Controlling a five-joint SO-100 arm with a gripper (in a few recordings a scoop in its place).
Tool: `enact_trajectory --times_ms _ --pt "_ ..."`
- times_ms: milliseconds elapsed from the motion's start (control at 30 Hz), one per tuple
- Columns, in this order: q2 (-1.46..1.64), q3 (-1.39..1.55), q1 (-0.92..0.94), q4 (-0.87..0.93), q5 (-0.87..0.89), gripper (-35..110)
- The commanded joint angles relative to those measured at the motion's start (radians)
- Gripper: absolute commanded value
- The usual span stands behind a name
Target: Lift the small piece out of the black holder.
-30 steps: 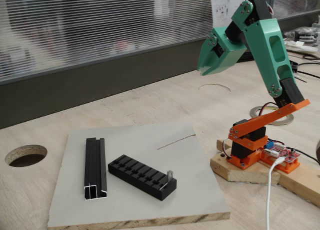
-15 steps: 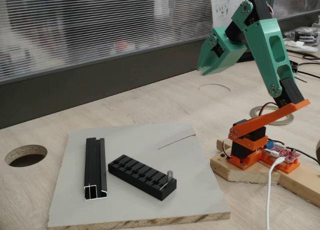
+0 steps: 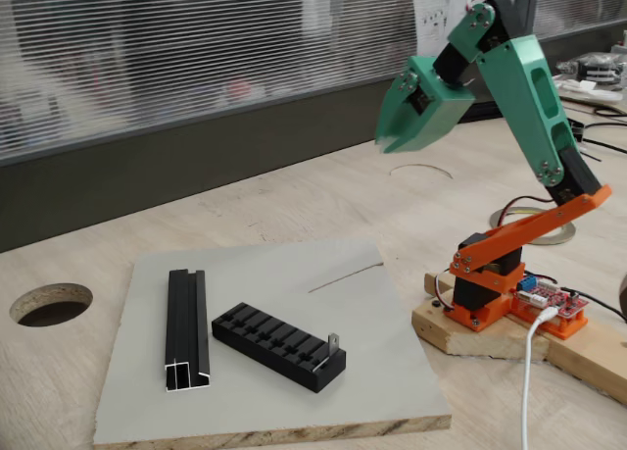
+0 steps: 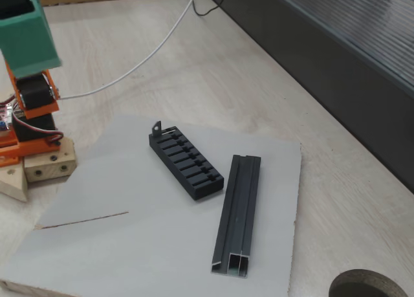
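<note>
Small piece (image 3: 333, 344) is seen upright in the end slot of the black holder (image 3: 278, 346), lower centre of frame. Claw (image 3: 395, 140) is held high at upper right, well apart; claw is shut.

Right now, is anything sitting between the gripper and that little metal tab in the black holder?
Nothing visible blocks the way. The gripper hangs high above the table, and the small piece stands upright at the end of the black holder nearest the arm. The glossy channel profile lies on the holder's far side, clear of the path.
</note>
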Motion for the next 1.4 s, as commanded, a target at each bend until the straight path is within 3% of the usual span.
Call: enact_trajectory --times_ms 0,233,967,1367 --pt "-0.092 0.051 -0.179 0.011 0.198 9" --pt "-0.123 0.101 -0.448 0.009 0.334 9" --pt "-0.104 0.192 -0.756 0.021 0.336 9" --pt "-0.121 0.287 -0.788 0.009 0.334 9"
